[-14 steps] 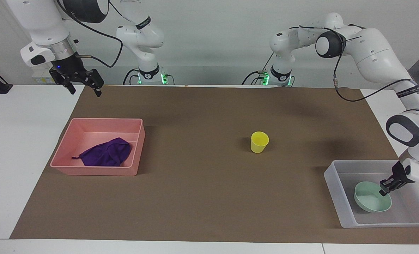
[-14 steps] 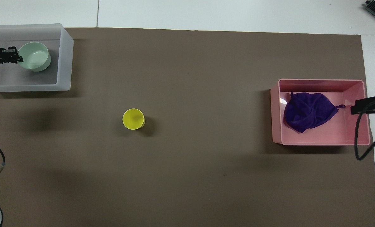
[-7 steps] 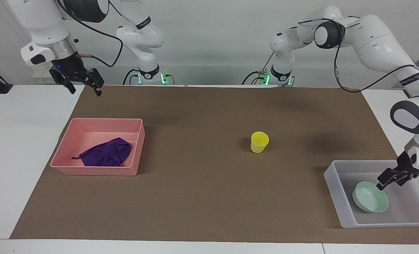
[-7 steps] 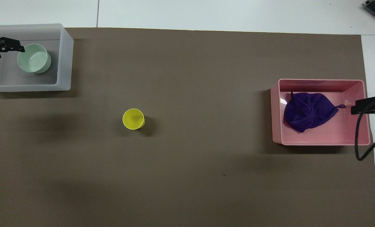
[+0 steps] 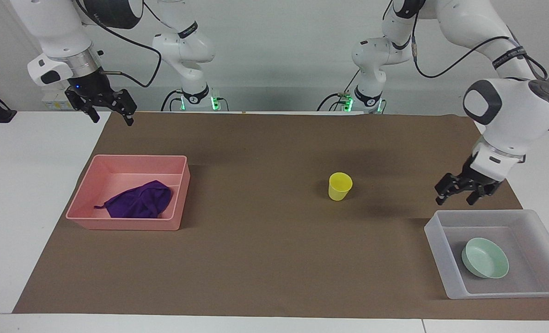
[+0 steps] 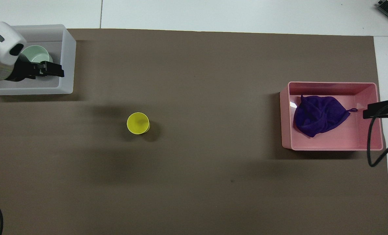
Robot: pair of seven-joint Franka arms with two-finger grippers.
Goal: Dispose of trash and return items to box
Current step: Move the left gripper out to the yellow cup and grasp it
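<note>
Bowl [image 5: 485, 263] lies in the box [image 5: 436, 240]; rag [image 5: 138, 200] in the pink bin [image 5: 126, 224]. Left gripper [image 5: 454, 196] hangs empty, jaws wide, over the box's edge. Cup [image 5: 339, 186] stands mid-desk, likely next. Right gripper [image 5: 110, 114] waits, jaws apart.

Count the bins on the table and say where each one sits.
2. The pink bin, holding the purple cloth, sits toward the right arm's end. The translucent box, holding the mint-green bowl, sits toward the left arm's end. None looks hidden.
</note>
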